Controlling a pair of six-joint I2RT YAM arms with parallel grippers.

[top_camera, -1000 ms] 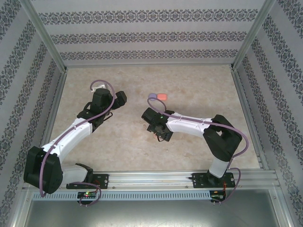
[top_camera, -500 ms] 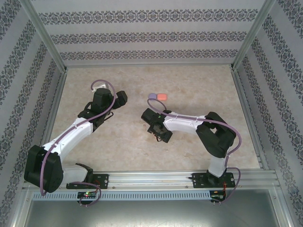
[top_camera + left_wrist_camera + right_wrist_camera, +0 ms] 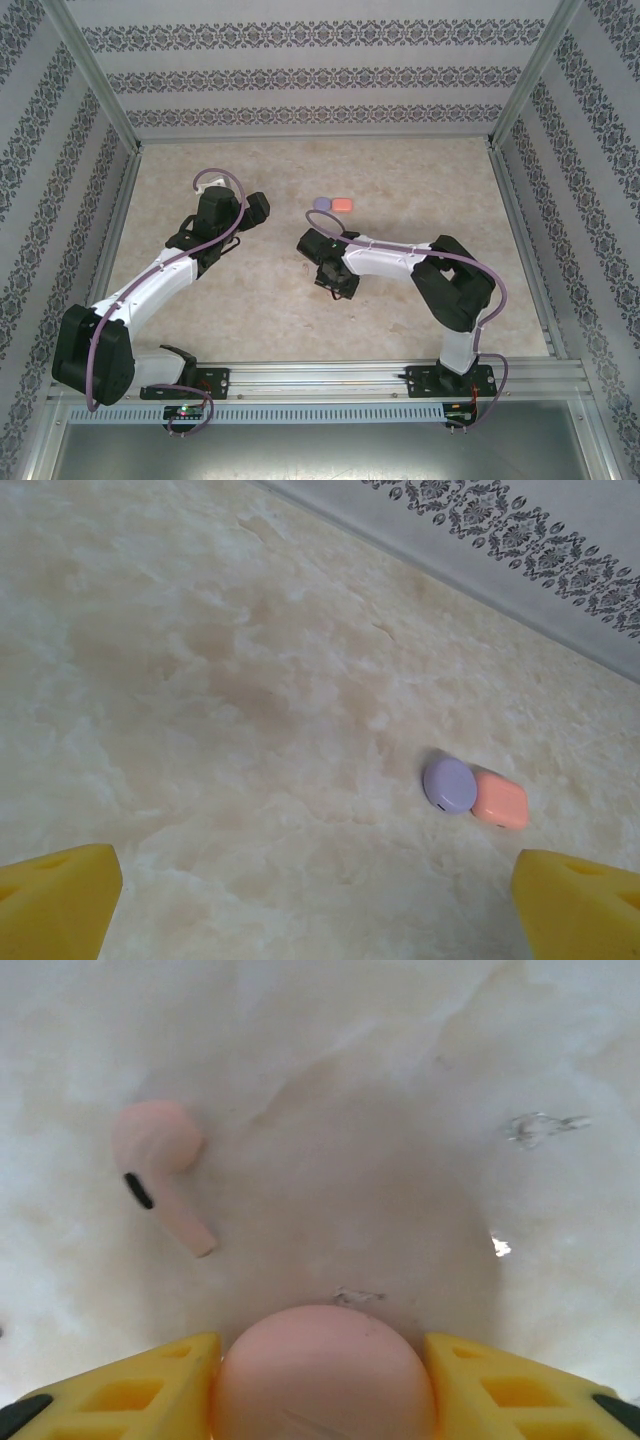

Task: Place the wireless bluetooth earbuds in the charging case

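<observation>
Right fingers [image 3: 130, 1385] are clamping a pale pink round piece [image 3: 322, 1375]; the loose earbud [image 3: 158, 1150] is lying ahead-left, stem angling back toward them. Left fingers [image 3: 60, 895] are standing wide open.

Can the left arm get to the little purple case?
Probably yes. The left tool is open and bare table lies before the purple case. The orange case touches it, which might crowd one finger.
</observation>
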